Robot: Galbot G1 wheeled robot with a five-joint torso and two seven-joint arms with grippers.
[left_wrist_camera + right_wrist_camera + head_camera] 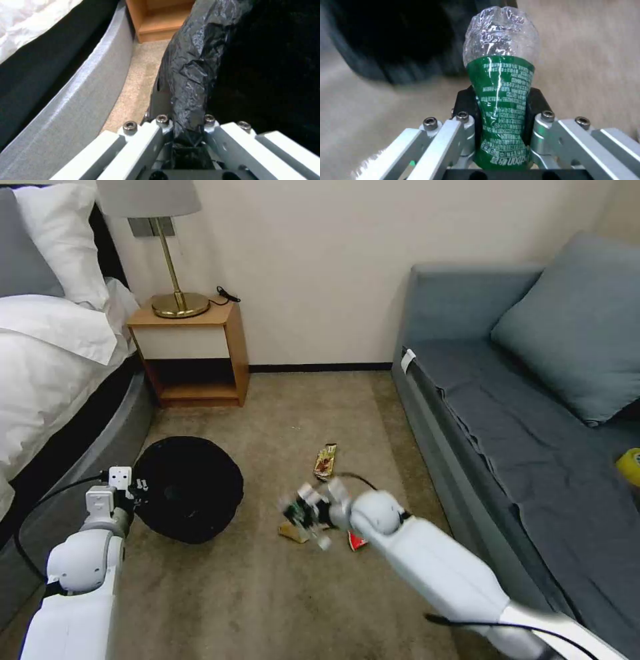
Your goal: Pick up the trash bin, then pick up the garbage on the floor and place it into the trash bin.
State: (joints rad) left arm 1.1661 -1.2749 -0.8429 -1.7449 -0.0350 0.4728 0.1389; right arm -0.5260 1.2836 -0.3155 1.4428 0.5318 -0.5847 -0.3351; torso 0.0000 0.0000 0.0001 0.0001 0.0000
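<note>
The trash bin (pixel 188 488), lined with a crinkled black bag, is at the left by the bed. My left gripper (pixel 135 489) is shut on its near rim. In the left wrist view the folded bag edge (pixel 190 82) runs between that gripper's (pixel 187 130) fingers. My right gripper (pixel 301 510) hangs low over the carpet, right of the bin, shut on the clear bottle with a green label (pixel 501 82). The bin's dark mouth (pixel 393 37) lies beyond the bottle. A gold-brown candy wrapper (pixel 325 460), a tan paper wrapper (pixel 292 532) and a red packet (pixel 357 542) lie on the carpet around that gripper.
The bed (pixel 47 353) with its grey base (pixel 83 100) borders the left side. A wooden nightstand (pixel 193 353) with a brass lamp (pixel 179 303) stands at the back. The grey sofa (pixel 507 433) lines the right, with a yellow tape roll (pixel 630 465) on it.
</note>
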